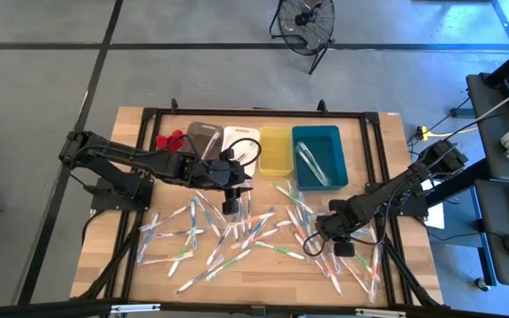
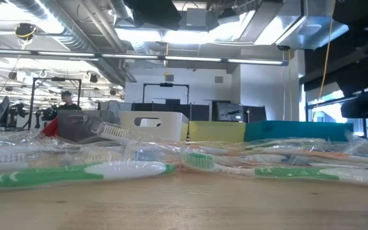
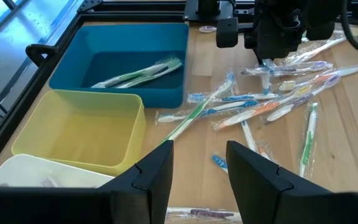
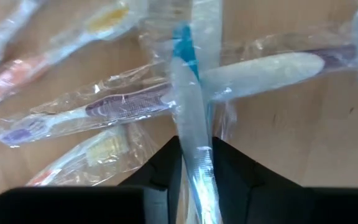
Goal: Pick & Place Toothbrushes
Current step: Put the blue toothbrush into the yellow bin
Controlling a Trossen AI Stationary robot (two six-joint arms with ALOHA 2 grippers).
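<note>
Right gripper point(image 4: 196, 163) pinching a wrapped blue toothbrush point(image 4: 188, 106)
No writing is legible; toothbrushes point(image 1: 237, 234) litter the table point(image 1: 131, 132), two in the teal bin point(image 1: 330, 141); left gripper point(image 3: 197, 163) hangs open above them.

Table point(image 1: 396, 150) (wooden); toothbrushes point(image 1: 237, 234), bins point(image 1: 275, 150)

Robotics lab, exposed ceiling ducts point(image 2: 62, 29), workstation monitors point(image 2: 225, 112), taped concrete floor point(image 1: 51, 79), standing fan point(image 1: 306, 22)

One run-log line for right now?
right pincer: shut on blue toothbrush | left pincer: open, empty | teal bin: toothbrushes inside
</note>
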